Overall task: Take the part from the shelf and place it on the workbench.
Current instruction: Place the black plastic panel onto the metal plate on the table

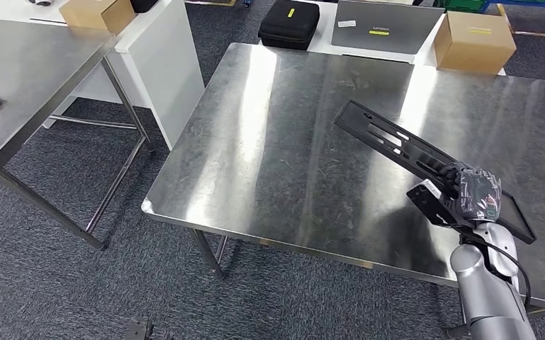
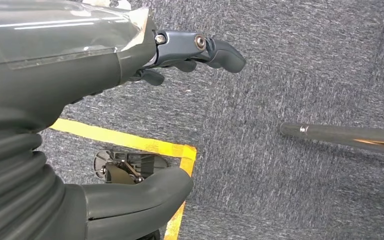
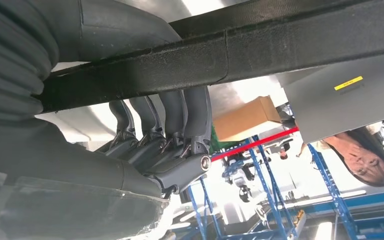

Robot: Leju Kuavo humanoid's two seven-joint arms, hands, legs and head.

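The right hand [image 1: 473, 193] has the part [image 1: 425, 159] — a long flat black panel with slots cut in it — clamped near the middle. In the right wrist view the fingers [image 3: 175, 112] wrap over one face of the panel edge and the thick thumb sits on the other face, so it looks like a firm full-hand grip, not a fingertip pinch. The part is held over the steel bench [image 1: 269, 149], and most of its length runs away from the hand, out ahead and toward the robot's left. About a third of it sticks out behind the hand on the robot's side.

The step in hand looks like the set-down. To do it well, the arm should probably lower until the far end touches the bench first, then lay the rest down flat before the fingers let go. With that much length hanging out past the grip, the free end could slap or skid on the slick steel if released early. Whether the far tip is already touching the bench can't be told from here; it looks just above or barely on it.

The long axis runs diagonally across the bench, with the far end pointing forward-left of the hand.

The left hand [image 2: 130, 115] hangs over the carpet, fingers loosely apart, holding nothing.
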